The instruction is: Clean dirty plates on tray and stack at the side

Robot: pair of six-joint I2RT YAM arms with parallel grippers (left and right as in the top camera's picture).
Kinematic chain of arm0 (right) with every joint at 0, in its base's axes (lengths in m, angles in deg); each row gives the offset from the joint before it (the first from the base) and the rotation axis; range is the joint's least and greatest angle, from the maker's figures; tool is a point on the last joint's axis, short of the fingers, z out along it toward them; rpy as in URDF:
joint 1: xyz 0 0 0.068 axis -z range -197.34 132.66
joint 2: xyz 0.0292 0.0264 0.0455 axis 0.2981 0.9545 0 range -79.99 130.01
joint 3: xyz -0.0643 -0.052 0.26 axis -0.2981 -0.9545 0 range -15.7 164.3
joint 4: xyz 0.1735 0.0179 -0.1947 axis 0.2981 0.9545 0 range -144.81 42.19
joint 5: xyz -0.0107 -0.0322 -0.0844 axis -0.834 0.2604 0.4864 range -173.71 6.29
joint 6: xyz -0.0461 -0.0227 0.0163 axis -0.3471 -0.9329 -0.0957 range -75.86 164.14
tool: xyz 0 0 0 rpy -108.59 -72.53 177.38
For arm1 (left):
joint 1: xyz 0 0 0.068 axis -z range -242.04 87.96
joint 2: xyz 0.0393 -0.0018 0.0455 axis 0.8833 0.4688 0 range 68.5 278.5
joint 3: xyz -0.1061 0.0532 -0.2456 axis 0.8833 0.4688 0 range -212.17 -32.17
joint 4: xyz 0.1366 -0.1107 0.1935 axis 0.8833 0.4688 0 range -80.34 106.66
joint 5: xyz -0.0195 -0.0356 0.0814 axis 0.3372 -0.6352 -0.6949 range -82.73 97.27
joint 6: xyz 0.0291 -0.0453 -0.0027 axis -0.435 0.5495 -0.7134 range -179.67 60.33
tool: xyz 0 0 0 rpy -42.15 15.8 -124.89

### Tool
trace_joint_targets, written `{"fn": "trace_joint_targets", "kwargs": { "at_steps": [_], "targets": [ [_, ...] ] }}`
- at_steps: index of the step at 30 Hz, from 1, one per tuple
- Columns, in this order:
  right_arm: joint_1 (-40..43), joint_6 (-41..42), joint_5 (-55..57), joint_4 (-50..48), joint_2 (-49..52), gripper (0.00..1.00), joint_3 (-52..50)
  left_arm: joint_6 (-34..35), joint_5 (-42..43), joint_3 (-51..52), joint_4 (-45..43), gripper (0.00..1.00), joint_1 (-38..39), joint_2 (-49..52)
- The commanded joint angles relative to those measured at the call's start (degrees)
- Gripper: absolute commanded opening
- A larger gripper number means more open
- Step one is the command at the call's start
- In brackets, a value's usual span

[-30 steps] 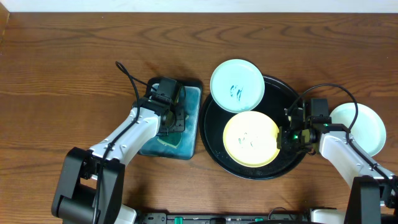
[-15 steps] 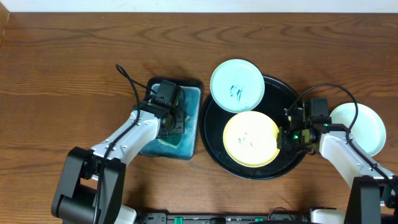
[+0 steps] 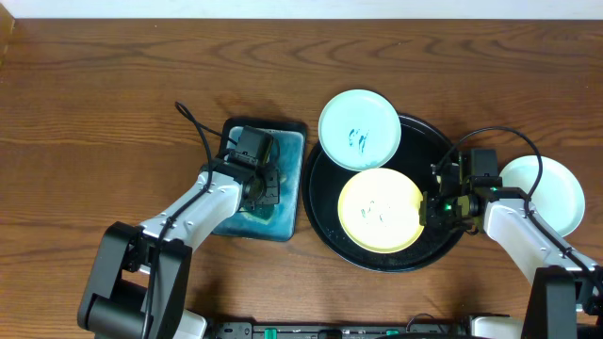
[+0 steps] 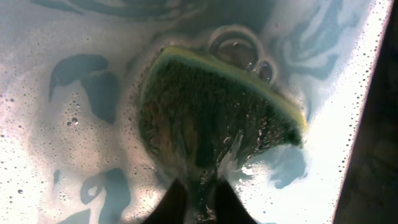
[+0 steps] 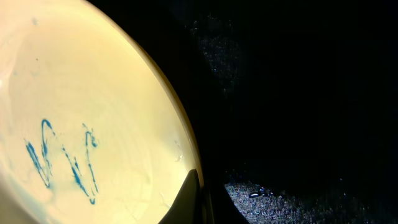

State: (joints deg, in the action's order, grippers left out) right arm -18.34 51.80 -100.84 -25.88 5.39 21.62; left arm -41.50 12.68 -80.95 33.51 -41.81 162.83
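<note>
The black tray (image 3: 443,155) holds a yellow plate (image 3: 379,209) with teal scribbles; it also shows in the right wrist view (image 5: 81,124). A mint plate (image 3: 359,129) with teal marks leans over the tray's upper left rim. A second mint plate (image 3: 546,193) lies on the wood at the right. My right gripper (image 3: 435,209) is shut on the yellow plate's right rim, seen in the right wrist view (image 5: 199,199). My left gripper (image 3: 259,193) is down in the basin of soapy water (image 3: 287,141), shut on a green and yellow sponge (image 4: 211,118) in the left wrist view (image 4: 196,199).
The basin stands just left of the tray, nearly touching it. Brown wood tabletop (image 3: 113,85) spreads to the left and along the back. A pale wall edge runs along the far side.
My left gripper has shifted slightly toward the near end of the basin with the sponge. The right arm and the plates have not moved.
</note>
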Motion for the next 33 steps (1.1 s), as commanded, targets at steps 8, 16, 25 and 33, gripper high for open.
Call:
{"fn": "trace_joint_targets", "kwargs": {
  "at_steps": [8,16,25,33],
  "targets": [
    [-0.61,0.42,0.79,0.61,0.15,0.01,-1.03,0.09,0.20,-0.50,3.04,0.07,-0.13,-5.90],
    [-0.61,0.39,0.79,0.57,0.15,0.01,-1.03,0.07,0.22,-0.50,3.54,0.07,-0.13,-16.17],
    [-0.61,0.39,0.79,0.48,0.15,0.01,-1.03,-3.17,0.24,-0.50,3.23,0.08,-0.20,-22.51],
    [-0.61,0.39,0.81,0.61,0.15,0.01,-1.03,-8.96,20.24,-0.48,0.48,0.07,-6.67,-22.84]
  ]
}}
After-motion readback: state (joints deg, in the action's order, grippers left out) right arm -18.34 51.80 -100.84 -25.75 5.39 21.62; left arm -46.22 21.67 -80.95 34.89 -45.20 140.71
